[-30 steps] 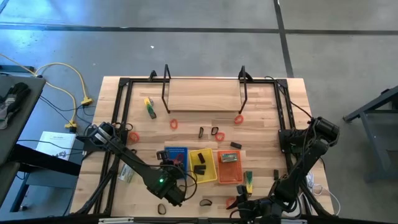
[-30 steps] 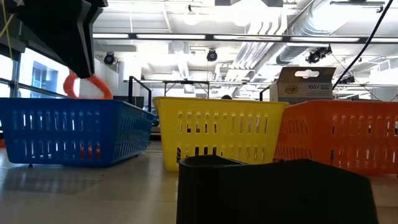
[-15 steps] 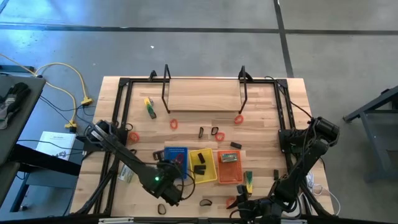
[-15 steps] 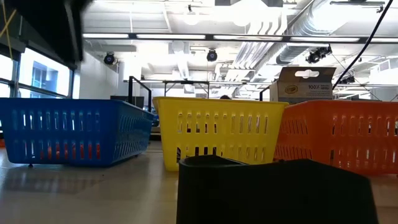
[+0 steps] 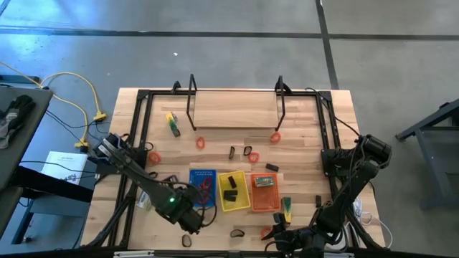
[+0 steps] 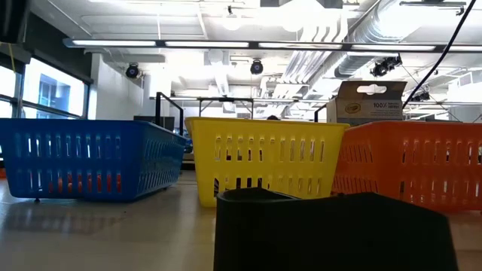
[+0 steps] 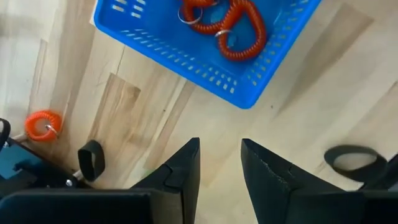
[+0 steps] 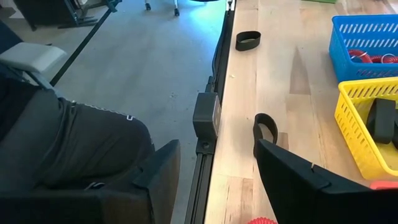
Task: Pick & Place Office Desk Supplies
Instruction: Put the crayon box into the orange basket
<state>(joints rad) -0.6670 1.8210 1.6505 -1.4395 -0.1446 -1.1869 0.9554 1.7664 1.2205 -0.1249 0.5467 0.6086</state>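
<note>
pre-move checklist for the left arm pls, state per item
1. Left gripper empty, fingers apart: ok.
2. Red coiled loops lying inside the blue slotted plastic tray: ok.
3. Left gripper clear of the tray rim: ok.
4. Next pick in sight, black band loop on the wooden table, with an orange coiled loop beside it: ok.
5. Right gripper parked at the table edge, open: ok.

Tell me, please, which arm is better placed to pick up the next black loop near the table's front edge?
Probably the left. Its gripper hangs open and empty just off the blue tray, with a black loop close by. The right gripper sits parked at the table's front edge.
</note>
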